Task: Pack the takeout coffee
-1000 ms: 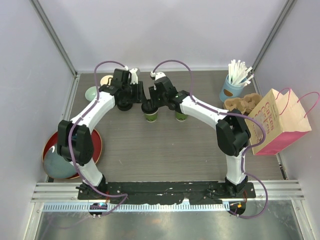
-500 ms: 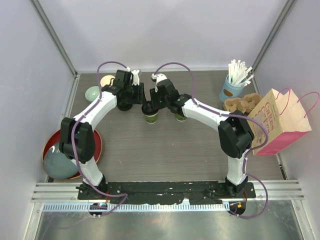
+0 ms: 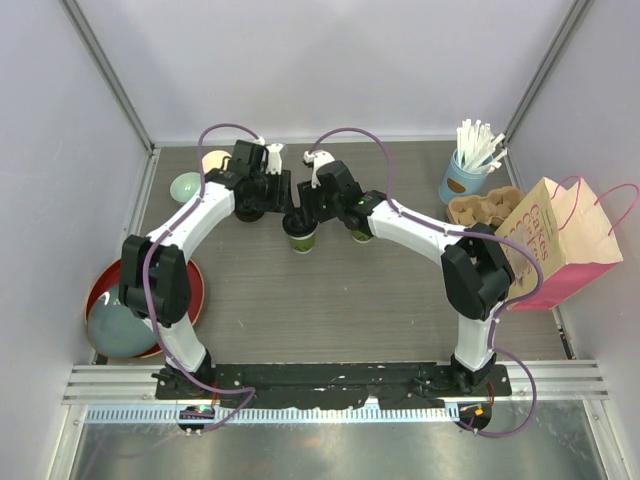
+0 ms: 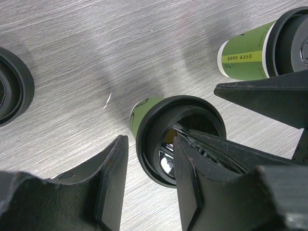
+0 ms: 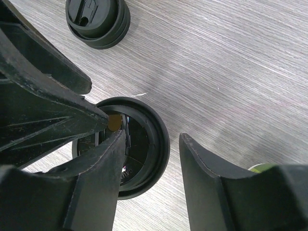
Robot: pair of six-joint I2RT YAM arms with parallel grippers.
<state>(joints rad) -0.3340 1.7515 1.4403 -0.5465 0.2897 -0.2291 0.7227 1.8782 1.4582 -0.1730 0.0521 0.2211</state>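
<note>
A dark-green takeout coffee cup (image 3: 300, 238) stands mid-table with a black lid (image 4: 180, 139) on it. Both grippers hover over it from opposite sides. My left gripper (image 4: 151, 192) is open: one finger is over the lid, the other beside the cup. My right gripper (image 5: 154, 187) is open too, one finger over the same lid (image 5: 144, 149) and the other clear of it. Neither holds anything. The second lidded green cup (image 4: 255, 48) stands just to the right, mostly hidden under the right arm (image 3: 400, 220) in the top view.
Spare black lids (image 5: 98, 21) lie left of the cups. A light-blue cup of straws (image 3: 465, 180), a cardboard carrier (image 3: 485, 208) and a pink paper bag (image 3: 560, 245) stand at the right. A red plate with a bowl (image 3: 125, 300) and a small teal bowl (image 3: 185, 186) are at the left.
The right gripper's jaws have spread wider over the lidded cup. Both arms have shifted only slightly; the cups stay where they were.
</note>
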